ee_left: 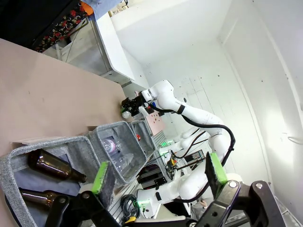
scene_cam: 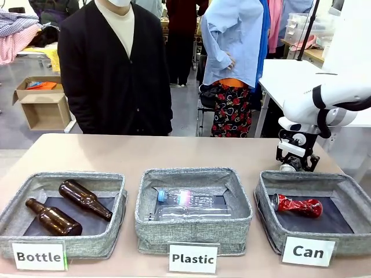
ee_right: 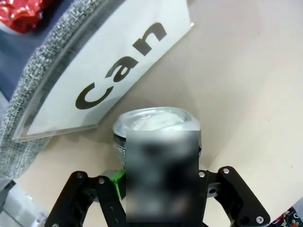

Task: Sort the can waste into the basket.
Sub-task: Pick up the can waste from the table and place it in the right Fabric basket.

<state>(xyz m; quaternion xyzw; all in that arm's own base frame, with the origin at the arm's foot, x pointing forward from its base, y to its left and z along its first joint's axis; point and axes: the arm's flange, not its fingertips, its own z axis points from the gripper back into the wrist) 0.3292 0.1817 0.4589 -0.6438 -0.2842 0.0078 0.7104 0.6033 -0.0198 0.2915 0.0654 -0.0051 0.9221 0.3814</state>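
Right hand (ee_right: 158, 189) closing on the second can (ee_right: 157, 156), a small silver-topped metal drink can with a dark body, its side partly blurred; one green pad (ee_right: 115, 178) shows pressed at the can's left flank. In the front view this hand (scene_cam: 295, 159) sits low over the tan desk (scene_cam: 174, 153), just behind the far rim of the right-hand bin. That bin is the square grey woven-fabric basket (scene_cam: 266, 200) with the white "Can" label (scene_cam: 308, 251). The shiny red crushed can (scene_cam: 298, 205) already lies on its dark floor, left of centre.

Judgement: step in hand is grasping the can. Lift enough to clear the far rim, move toward the near side, and release over the bare floor right of the red can, low, so it does not bounce out. Grip looks near the can's base; avoid fast wrist turns.

Left hand (ee_left: 158, 177) spread wide, empty, hanging off the left end by the grey "Bottle" bin (ee_left: 28, 151) holding brown glass bottles (ee_left: 54, 165).
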